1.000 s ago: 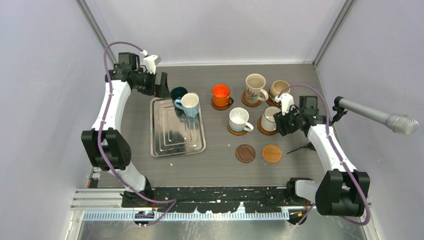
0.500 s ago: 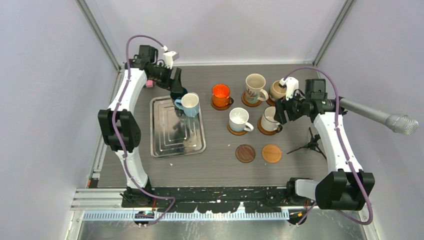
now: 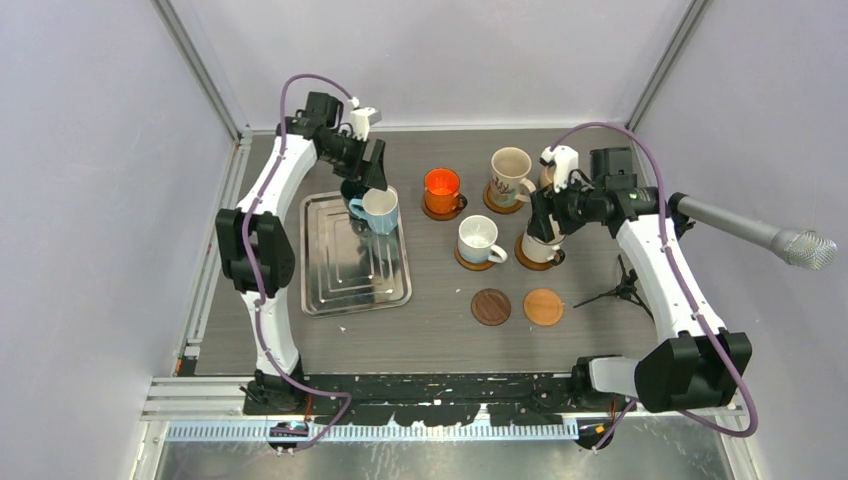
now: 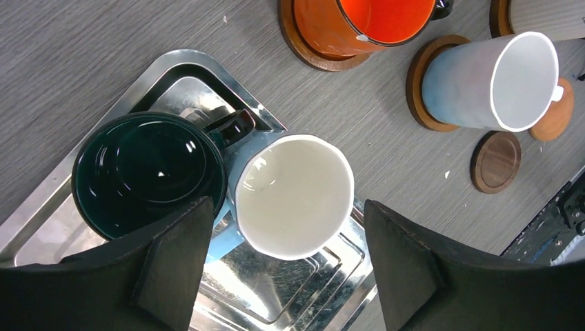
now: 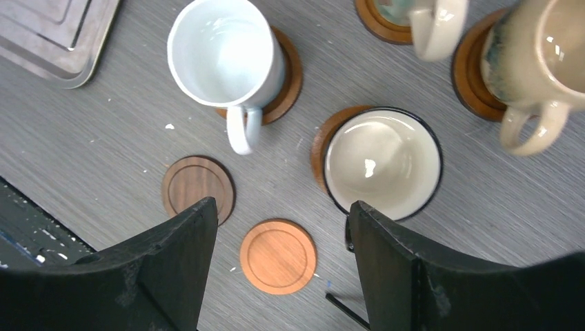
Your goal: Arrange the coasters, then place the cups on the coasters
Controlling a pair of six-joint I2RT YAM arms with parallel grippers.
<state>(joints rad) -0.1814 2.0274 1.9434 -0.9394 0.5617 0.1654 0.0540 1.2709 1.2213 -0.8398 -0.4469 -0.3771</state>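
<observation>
My left gripper [image 3: 372,180] [image 4: 286,227] hangs open over the far end of the tray, above a light blue cup [image 3: 381,208] [image 4: 290,196] and a dark green cup [image 3: 355,188] [image 4: 148,172] standing side by side. Nothing is in its fingers. My right gripper [image 3: 541,215] [image 5: 283,207] is open and empty above a black-rimmed white cup [image 3: 540,247] [image 5: 383,162]. That cup, an orange cup [image 3: 441,186], a tall cream cup [image 3: 510,172], a beige cup [image 5: 545,55] and a white cup [image 3: 478,238] [image 5: 224,55] each stand on coasters. A dark coaster [image 3: 490,306] [image 5: 198,189] and an orange-tan coaster [image 3: 543,306] [image 5: 278,256] lie bare.
The silver tray [image 3: 355,290] lies left of centre. A small black tripod [image 3: 622,290] stands right of the bare coasters, and a grey microphone [image 3: 760,232] reaches in from the right wall. The walls close in on three sides.
My left arm swung right from the far-left corner to over the two cups on the tray. My right gripper rose, shifted left over the black-rimmed cup and opened wider.
</observation>
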